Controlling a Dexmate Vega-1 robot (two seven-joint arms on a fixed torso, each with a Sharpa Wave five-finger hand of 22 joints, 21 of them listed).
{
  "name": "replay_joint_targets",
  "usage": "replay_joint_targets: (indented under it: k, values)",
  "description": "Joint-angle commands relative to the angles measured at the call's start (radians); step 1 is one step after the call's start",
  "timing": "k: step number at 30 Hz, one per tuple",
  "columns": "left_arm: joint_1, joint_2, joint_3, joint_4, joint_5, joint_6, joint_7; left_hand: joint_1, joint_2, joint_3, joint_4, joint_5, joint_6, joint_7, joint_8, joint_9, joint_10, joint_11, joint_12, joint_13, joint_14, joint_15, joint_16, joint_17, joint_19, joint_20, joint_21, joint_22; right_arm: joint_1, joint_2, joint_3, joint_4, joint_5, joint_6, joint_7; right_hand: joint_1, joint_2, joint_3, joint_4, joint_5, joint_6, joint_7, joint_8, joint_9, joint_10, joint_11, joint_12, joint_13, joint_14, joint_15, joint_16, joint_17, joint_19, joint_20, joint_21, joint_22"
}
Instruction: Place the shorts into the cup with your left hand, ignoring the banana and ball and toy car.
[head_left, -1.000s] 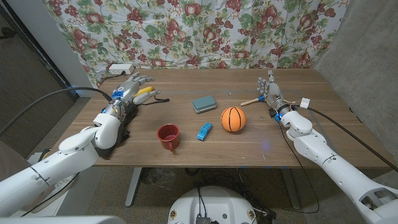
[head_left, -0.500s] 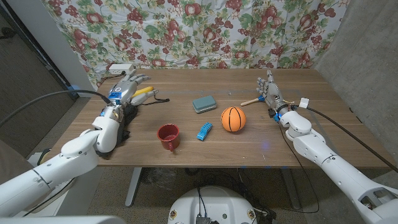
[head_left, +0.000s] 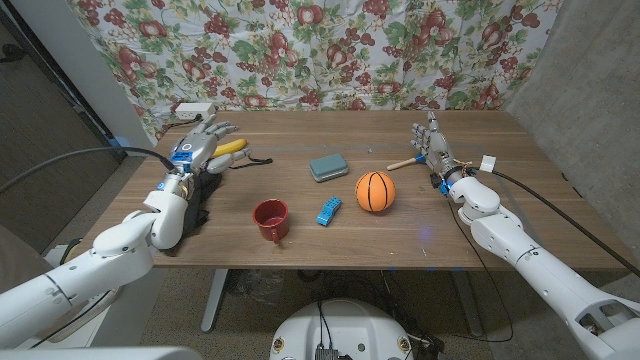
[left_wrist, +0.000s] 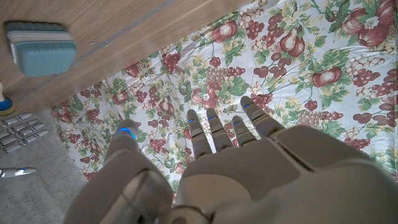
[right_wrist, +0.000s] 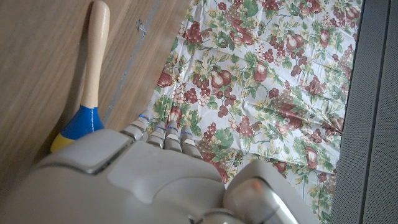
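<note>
My red cup (head_left: 270, 219) stands near the front edge of the table (head_left: 420, 225), at about 7 o'clock from the middle. Just to its right lies a little blue toy car (head_left: 328, 210). A bit past that, at 3 o'clock from the car, sits the orange ball (head_left: 375, 191).

My left hand (head_left: 200, 144) is up over the left side of the table, at 10 o'clock from the cup. Its fingers (left_wrist: 214, 127) are spread apart and it holds nothing. The dark shorts (head_left: 197, 190) lie in a heap at the left edge of the table, under my left wrist, at 9 o'clock from the cup. They are not in the cup.

The yellow banana (head_left: 232, 147) lies just past my left fingers. A blue-green sponge (head_left: 328, 166) lies at 12 o'clock from the car.

My right hand (head_left: 432, 147) is on the right side, fingers straight and holding nothing. A stick with a wooden handle (right_wrist: 92, 68) lies just beside it.

Far back hangs a cloth with fruit on it (head_left: 330, 45).
</note>
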Motion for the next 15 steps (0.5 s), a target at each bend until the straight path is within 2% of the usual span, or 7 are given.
replay_joint_targets:
  k: [1, 15]
  values:
    - [0.013, 0.016, -0.016, 0.004, -0.035, 0.012, -0.043, 0.004, -0.009, -0.003, 0.001, 0.007, -0.010, -0.003, -0.004, 0.003, -0.012, -0.001, -0.006, 0.002, -0.014, -0.049, -0.006, 0.003, -0.010, -0.001, -0.001, 0.003, 0.004, -0.001, -0.005, -0.001, -0.009, -0.004, -0.002, 0.001, -0.004, 0.001, -0.003, 0.005, 0.011, 0.006, 0.007, 0.003, -0.002, -0.003, 0.003, 0.001, -0.006, -0.004, -0.001, 0.001, 0.000, 0.003, 0.000, 0.002]
    - [0.026, 0.020, -0.023, 0.005, -0.036, 0.009, -0.040, 0.004, -0.009, -0.004, 0.002, 0.011, -0.015, -0.001, -0.008, 0.003, -0.015, -0.002, -0.008, 0.002, -0.018, -0.048, -0.007, 0.003, -0.011, -0.003, -0.002, 0.003, 0.007, 0.001, -0.006, 0.001, -0.007, -0.008, 0.000, 0.001, -0.004, 0.000, -0.004, 0.006, 0.012, 0.006, 0.007, 0.003, -0.002, -0.004, 0.003, 0.001, -0.008, -0.005, -0.001, 0.001, 0.000, 0.002, -0.001, 0.002]
